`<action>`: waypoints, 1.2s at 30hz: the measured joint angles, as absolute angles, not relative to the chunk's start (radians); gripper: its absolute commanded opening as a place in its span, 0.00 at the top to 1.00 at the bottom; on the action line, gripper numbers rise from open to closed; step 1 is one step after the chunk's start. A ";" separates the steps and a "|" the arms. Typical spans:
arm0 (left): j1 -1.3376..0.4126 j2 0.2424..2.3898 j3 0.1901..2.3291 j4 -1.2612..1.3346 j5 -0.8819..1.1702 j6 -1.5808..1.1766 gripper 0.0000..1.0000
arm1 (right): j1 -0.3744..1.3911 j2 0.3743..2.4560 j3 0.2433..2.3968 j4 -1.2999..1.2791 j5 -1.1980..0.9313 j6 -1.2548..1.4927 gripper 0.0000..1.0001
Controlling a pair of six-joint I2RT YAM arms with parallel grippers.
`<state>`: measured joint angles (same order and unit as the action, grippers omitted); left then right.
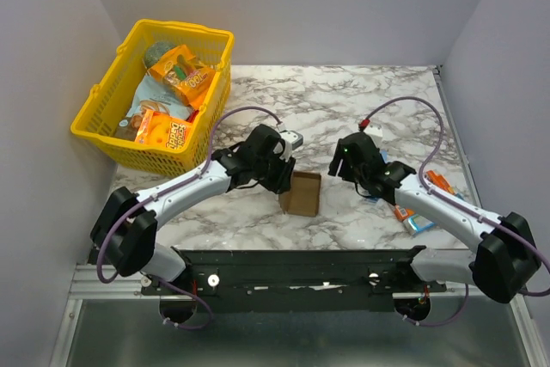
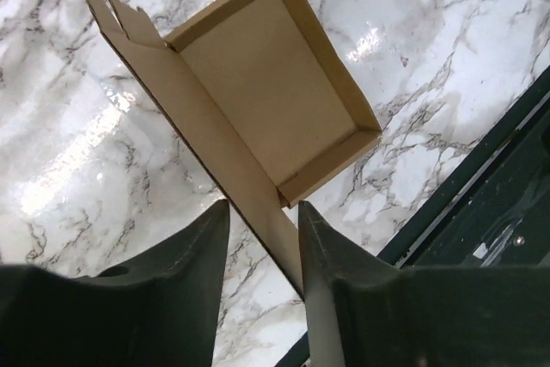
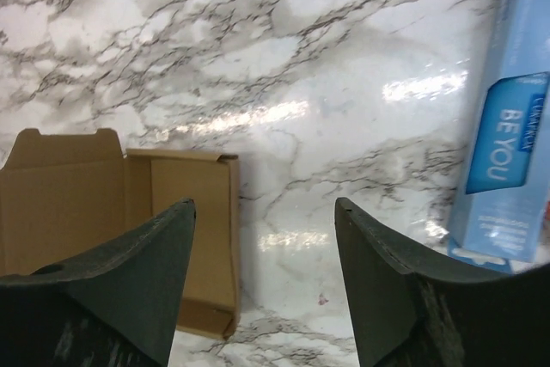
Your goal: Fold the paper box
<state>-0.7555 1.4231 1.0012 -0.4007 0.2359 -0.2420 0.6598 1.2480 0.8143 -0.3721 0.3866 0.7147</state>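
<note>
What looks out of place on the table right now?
Three items lie loose by the right arm, a long blue box, a blue packet and an orange packet, while the other snacks sit in the yellow basket. The paper box looks undamaged, its lid raised between the left gripper's jaws.

Free lanes and blockers
Marble table (image 1: 344,100) lies open between paper box (image 1: 302,193) and right gripper (image 3: 264,204). Yellow basket (image 1: 112,139) blocks the far-left corner, and 3 items, long blue box, blue packet (image 3: 507,126) and orange packet (image 1: 440,181), clutter the right side.
</note>
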 measured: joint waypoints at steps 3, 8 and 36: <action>-0.770 1.470 1.027 -0.413 0.236 -0.200 0.85 | 0.636 1.202 0.803 -0.382 0.410 0.674 0.26; -0.795 1.510 1.083 -0.459 0.241 -0.081 0.89 | 0.633 1.141 0.772 -0.343 0.430 0.585 0.26; -0.850 1.497 1.206 -0.412 0.015 0.273 0.01 | 0.633 1.018 0.462 0.144 0.167 0.292 0.20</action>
<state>-0.8497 1.4967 1.2064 -0.4118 0.0154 0.2729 0.6327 1.0180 0.4622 0.1444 0.1665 0.2916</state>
